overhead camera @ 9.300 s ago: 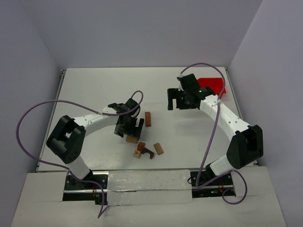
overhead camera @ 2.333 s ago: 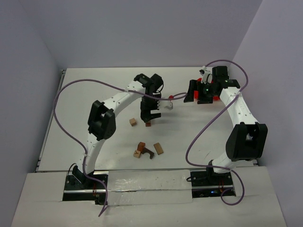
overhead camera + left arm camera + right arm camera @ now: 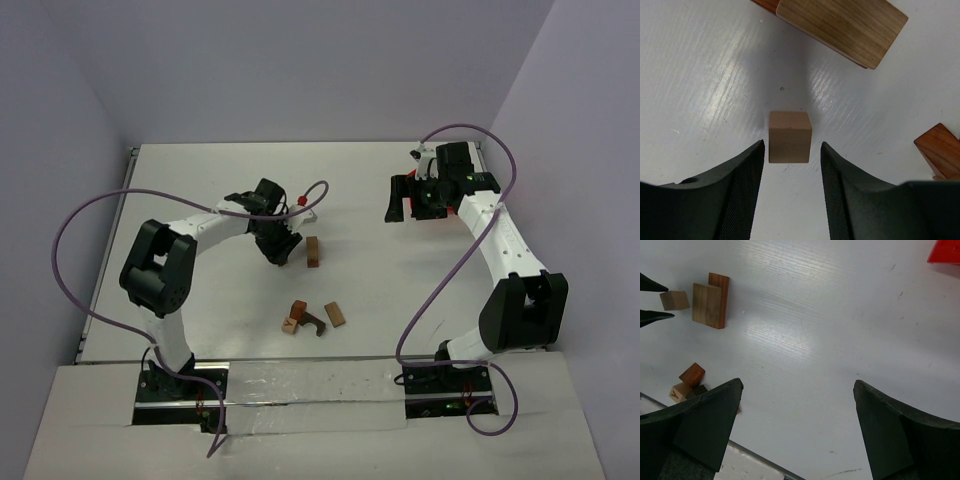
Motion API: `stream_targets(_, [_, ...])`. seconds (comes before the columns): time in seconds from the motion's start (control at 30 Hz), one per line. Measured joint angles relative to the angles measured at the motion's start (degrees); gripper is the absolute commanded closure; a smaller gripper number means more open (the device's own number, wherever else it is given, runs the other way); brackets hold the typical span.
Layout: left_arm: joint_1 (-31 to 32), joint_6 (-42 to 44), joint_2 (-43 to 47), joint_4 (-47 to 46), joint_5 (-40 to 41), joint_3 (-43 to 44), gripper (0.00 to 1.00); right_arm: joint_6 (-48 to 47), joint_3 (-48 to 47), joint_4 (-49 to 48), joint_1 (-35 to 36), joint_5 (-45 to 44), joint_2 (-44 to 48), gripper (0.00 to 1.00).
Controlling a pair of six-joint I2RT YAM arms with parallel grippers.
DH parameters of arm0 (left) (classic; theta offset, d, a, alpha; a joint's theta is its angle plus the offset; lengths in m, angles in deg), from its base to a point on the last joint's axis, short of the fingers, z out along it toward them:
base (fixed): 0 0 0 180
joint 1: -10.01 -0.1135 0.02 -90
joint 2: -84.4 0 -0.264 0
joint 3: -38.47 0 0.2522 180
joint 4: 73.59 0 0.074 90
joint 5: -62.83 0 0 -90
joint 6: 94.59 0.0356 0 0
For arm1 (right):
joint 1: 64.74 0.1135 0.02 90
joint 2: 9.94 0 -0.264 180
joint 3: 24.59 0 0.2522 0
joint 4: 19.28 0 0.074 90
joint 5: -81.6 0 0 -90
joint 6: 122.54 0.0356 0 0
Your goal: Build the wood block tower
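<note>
My left hand (image 3: 791,150) straddles the small tan cube (image 3: 789,131) on the bench (image 3: 715,75), unclenched, gaps both sides; cube dead centre. Right hand (image 3: 797,385) spread wide, well apart.

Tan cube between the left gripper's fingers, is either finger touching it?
Apart. The left wrist view shows the cube between the left gripper fingers, with a strip of white table visible on each side of it.
</note>
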Motion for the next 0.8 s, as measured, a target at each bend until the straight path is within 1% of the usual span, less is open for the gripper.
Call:
stream_targets(0.23, [0.1,1.1,-1.4,0.3,0.4,0.3,0.56,0.0,0.0,0.0,0.0,0.0,0.0,0.00])
stream_targets(0.33, [0.1,2.0,-1.6,1.3,0.4,1.3,0.64,0.0,0.0,0.0,0.0,0.1,0.0,0.00])
stream_targets(0.43, [0.1,3.4,-1.6,2.9,0.4,3.3,0.79,0.0,0.0,0.0,0.0,0.1,0.0,0.00])
stream_targets(0.53, [0.1,4.8,-1.4,5.5,0.5,6.5,0.87,0.0,0.0,0.0,0.0,0.2,0.0,0.00])
stream_targets(0.67, [0.2,6.7,-1.2,10.4,0.4,14.1,0.90,0.0,0.0,0.0,0.0,0.4,0.0,0.00])
stream_targets(0.8, [0.2,8.8,-1.1,15.3,-0.7,24.7,0.87,0.0,0.0,0.0,0.0,0.4,0.0,0.00])
